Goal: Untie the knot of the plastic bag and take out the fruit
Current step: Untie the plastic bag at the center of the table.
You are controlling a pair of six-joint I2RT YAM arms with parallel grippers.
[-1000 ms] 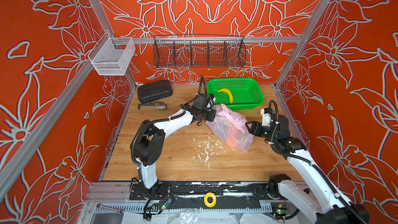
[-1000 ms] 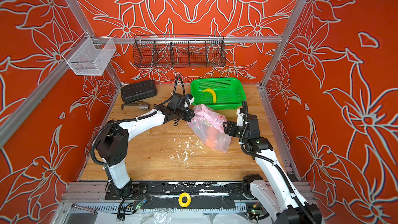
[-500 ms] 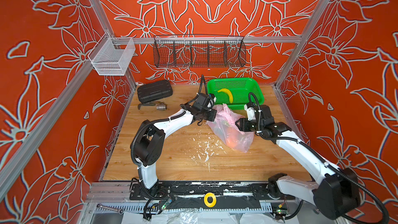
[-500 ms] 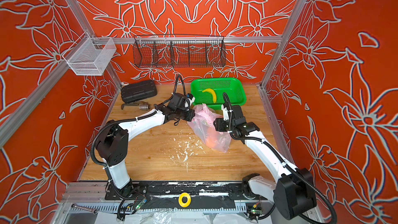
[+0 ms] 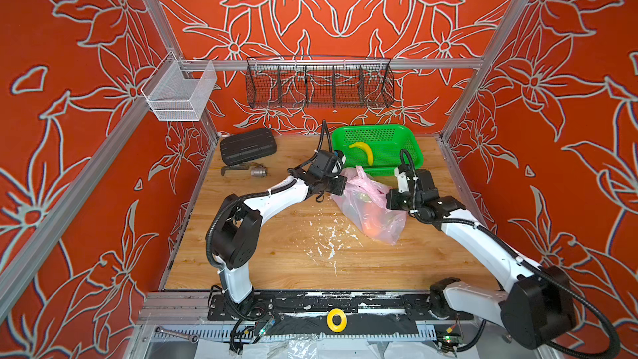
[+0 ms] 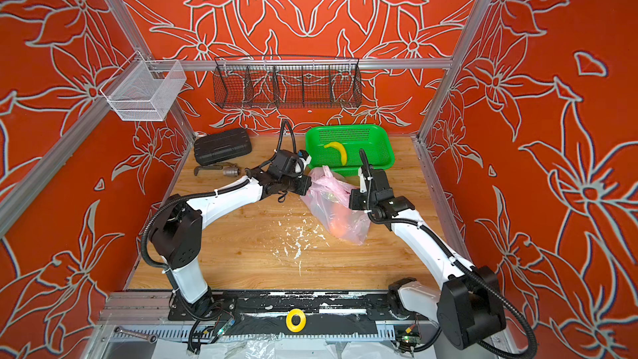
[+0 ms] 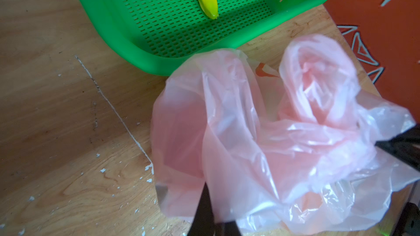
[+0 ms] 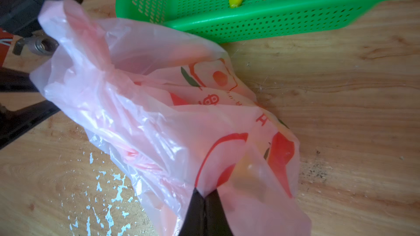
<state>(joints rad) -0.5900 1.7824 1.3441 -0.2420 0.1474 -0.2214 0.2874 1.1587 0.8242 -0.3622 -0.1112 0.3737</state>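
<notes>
The pale pink plastic bag (image 5: 369, 202) lies on the wooden table, just in front of the green basket, and appears in both top views and both wrist views. An orange fruit (image 5: 374, 227) shows through its film near the front end. My left gripper (image 7: 213, 210) is shut on a fold of film at the bag's left edge. My right gripper (image 8: 204, 195) is shut on film at the bag's right side, beside a red print. The film gathers into a twisted bunch (image 8: 105, 73); I cannot tell whether that is the knot.
The green mesh basket (image 5: 411, 139) stands behind the bag with a yellow banana (image 5: 362, 151) in it. A black case (image 5: 248, 146) and a metal fitting (image 5: 257, 171) lie at the back left. White flecks (image 5: 328, 236) dot the table's middle.
My right arm was already at the bag's right side, and its gripper has closed on the film. The left gripper keeps its hold in the same place.
</notes>
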